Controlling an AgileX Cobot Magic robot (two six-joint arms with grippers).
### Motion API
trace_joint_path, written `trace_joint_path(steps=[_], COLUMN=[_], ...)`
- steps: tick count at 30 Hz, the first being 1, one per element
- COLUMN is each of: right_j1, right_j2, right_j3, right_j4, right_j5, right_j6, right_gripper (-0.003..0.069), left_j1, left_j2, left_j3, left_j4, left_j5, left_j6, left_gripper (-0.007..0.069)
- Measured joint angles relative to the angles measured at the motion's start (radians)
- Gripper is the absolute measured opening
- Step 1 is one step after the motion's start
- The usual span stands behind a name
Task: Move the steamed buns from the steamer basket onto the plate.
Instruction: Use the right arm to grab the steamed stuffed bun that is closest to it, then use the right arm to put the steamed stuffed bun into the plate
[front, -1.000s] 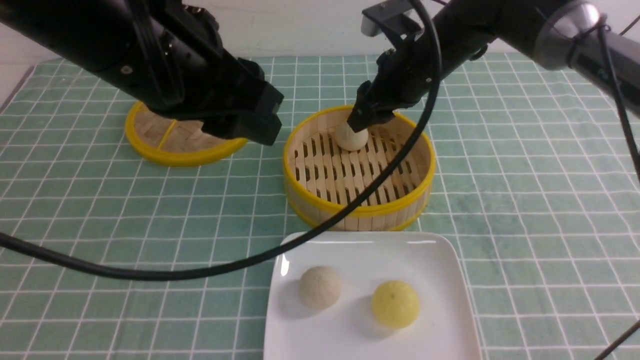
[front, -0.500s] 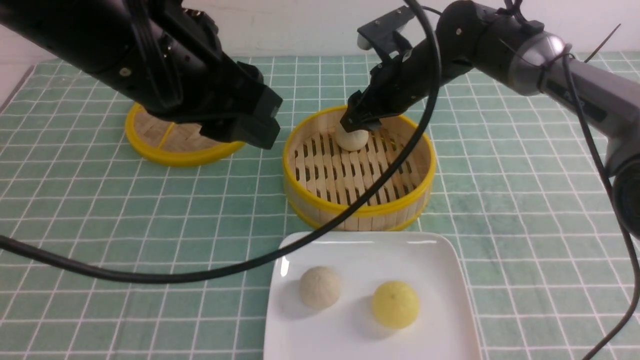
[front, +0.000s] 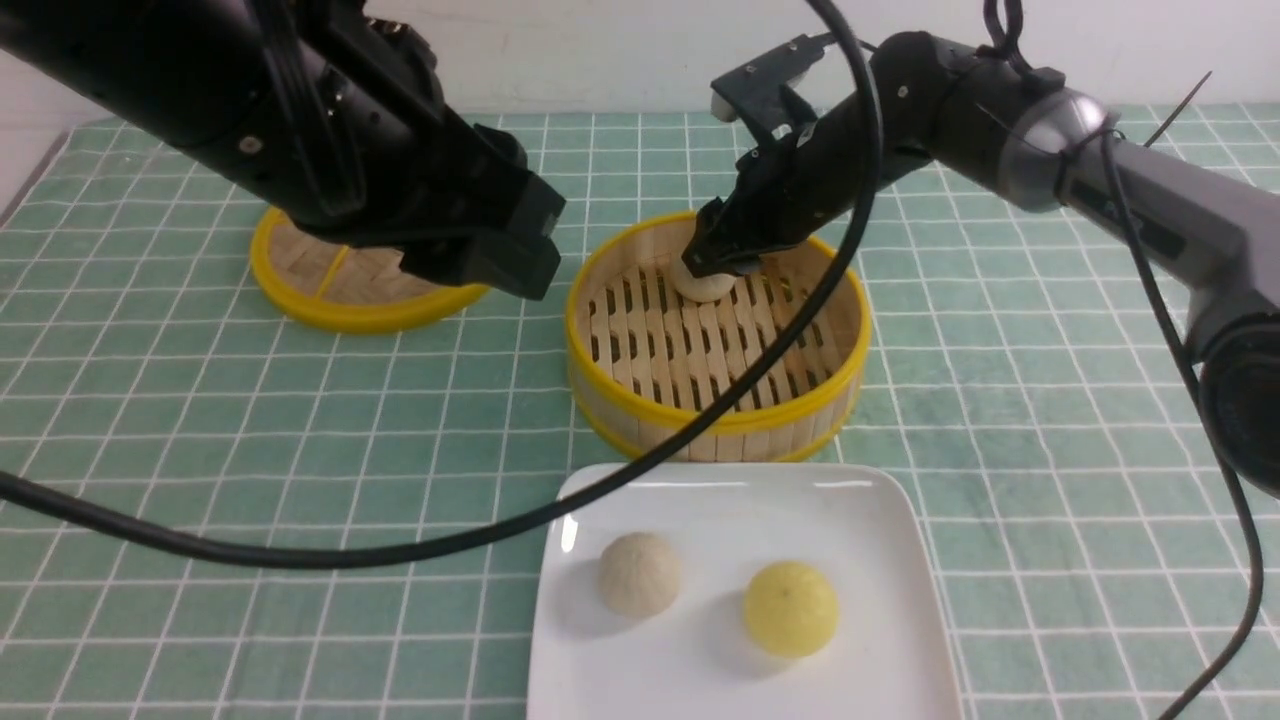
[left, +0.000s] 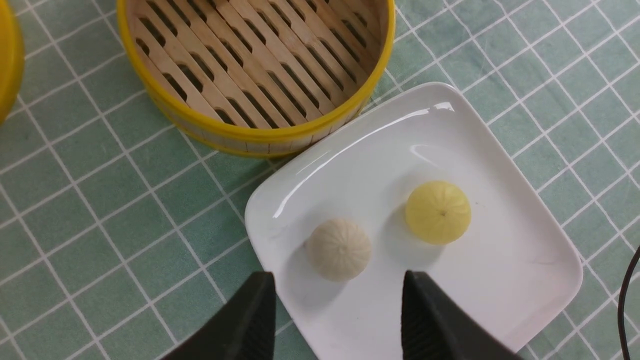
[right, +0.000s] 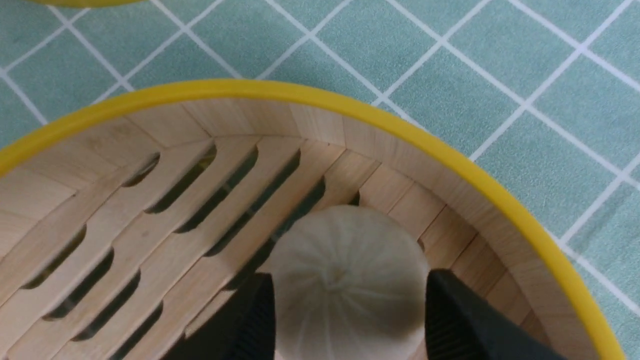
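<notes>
Two buns lie apart on the plate (front: 880, 510), on the side of the table (front: 150, 420) nearest the robot: a pale bun (front: 640, 573) and a yellow bun (front: 790, 607). The third bun (right: 345, 260), pale and pleated, rests on the slats of the steamer basket (front: 770, 440), close to its far wall. The right gripper (front: 722, 265) reaches into the basket, jaws spread with one at each flank of that bun. Whether they press it cannot be told. The left gripper (left: 339, 287) hangs above the plate, jaws apart and empty.
</notes>
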Motion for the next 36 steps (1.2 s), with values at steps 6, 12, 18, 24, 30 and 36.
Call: trace_joint_path(steps=[6,12,18,24,30,36], right_j1=[0.001,0.001,0.001,0.001,-0.005,-0.007], right_j2=[0.004,0.005,-0.057,-0.288,-0.525,-0.622], right_j3=[0.0,0.0,0.0,0.0,-0.004,0.004], right_j4=[-0.001,0.005,0.009,-0.023,-0.024,-0.054], right_j5=[0.0,0.001,0.08,0.172,0.325,0.49], right_j6=[-0.003,-0.058,-0.075,-0.092,-0.042,0.069], right_gripper=[0.0308,0.0029,0.0021,0.0022,0.0022,0.0022], left_j1=[0.0,0.0,0.0,0.0,0.0,0.0], left_j2=[0.0,0.0,0.0,0.0,0.0,0.0], left_j3=[0.0,0.0,0.0,0.0,0.0,0.0], left_j4=[0.0,0.0,0.018,0.045,0.047,0.047], left_j5=[0.0,0.0,0.0,-0.009,-0.046,-0.073], left_j6=[0.0,0.0,0.0,0.0,0.0,0.0], left_gripper=[0.0368,0.0368,0.0368,0.0368,0.0368,0.0368])
